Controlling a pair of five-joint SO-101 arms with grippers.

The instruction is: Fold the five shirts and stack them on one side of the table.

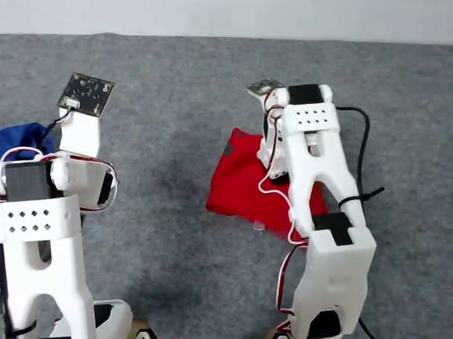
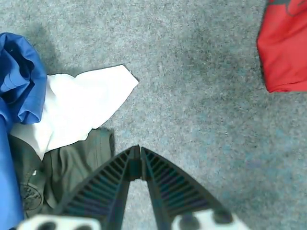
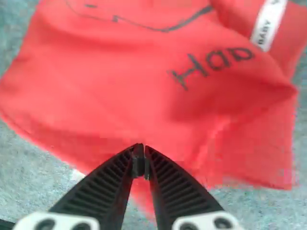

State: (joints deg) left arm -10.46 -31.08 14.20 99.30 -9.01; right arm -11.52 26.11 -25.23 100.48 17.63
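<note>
A red shirt [image 1: 241, 186] lies partly folded on the grey carpet [image 1: 177, 86], right of the middle. My right gripper [image 3: 139, 152] hangs shut just above that red shirt [image 3: 144, 81], near one edge, and I see no cloth pinched between its fingers. At the table's left edge lies a heap with a blue shirt [image 2: 19, 72], a white shirt [image 2: 81, 108] and a dark green shirt [image 2: 62, 167]. My left gripper [image 2: 140, 152] is shut and empty over bare carpet beside the white shirt's corner. The blue shirt [image 1: 15, 143] peeks out behind the left arm.
Grey carpet covers the whole table. A wide bare strip [image 2: 201, 96] separates the heap from the red shirt [image 2: 285, 48]. The right arm [image 1: 322, 188] stands over the red shirt's right part, with a black cable [image 1: 361, 152] trailing beside it.
</note>
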